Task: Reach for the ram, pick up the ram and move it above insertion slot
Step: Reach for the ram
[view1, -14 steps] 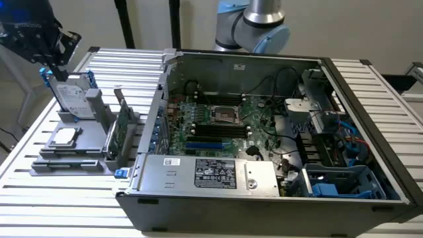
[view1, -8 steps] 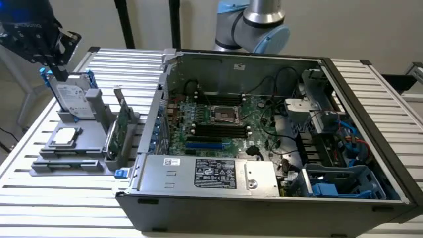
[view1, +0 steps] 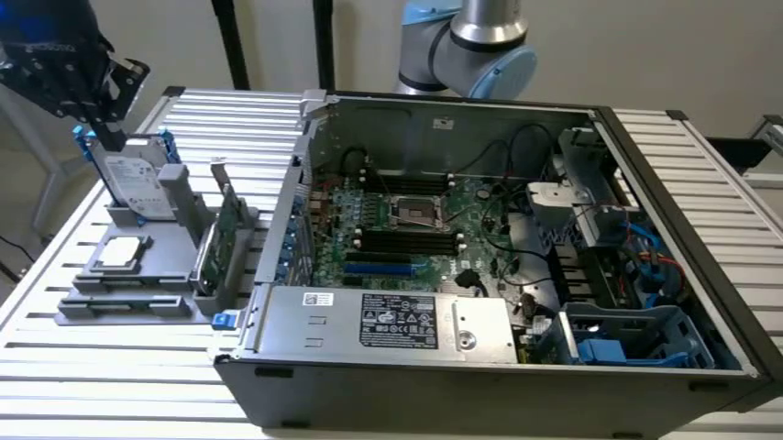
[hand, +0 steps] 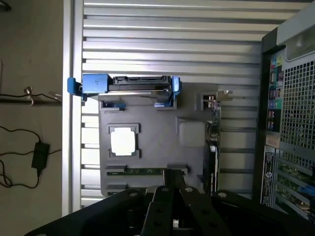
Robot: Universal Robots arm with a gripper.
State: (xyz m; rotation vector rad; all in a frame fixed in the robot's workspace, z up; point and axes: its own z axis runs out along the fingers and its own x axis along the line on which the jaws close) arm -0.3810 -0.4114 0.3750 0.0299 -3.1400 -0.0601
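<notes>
One ram [hand: 140, 171], flat at the near end of the gray holder [hand: 162, 147]. One gripper [view1: 108, 133], closed and empty, by one hard drive [view1: 135, 179]. One open computer case [view1: 490, 275] to the right.

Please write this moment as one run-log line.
phase: reach | gripper: shut, empty, above gray holder | ram: lying in holder, untouched

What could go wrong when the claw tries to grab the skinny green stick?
1. The claw is shut; unless it opens, it might bump the ram instead of gripping it.
2. The ram lies thin and low in the gray holder, so the grip could slip.
3. The upright green card stands nearby and could get knocked.
</notes>
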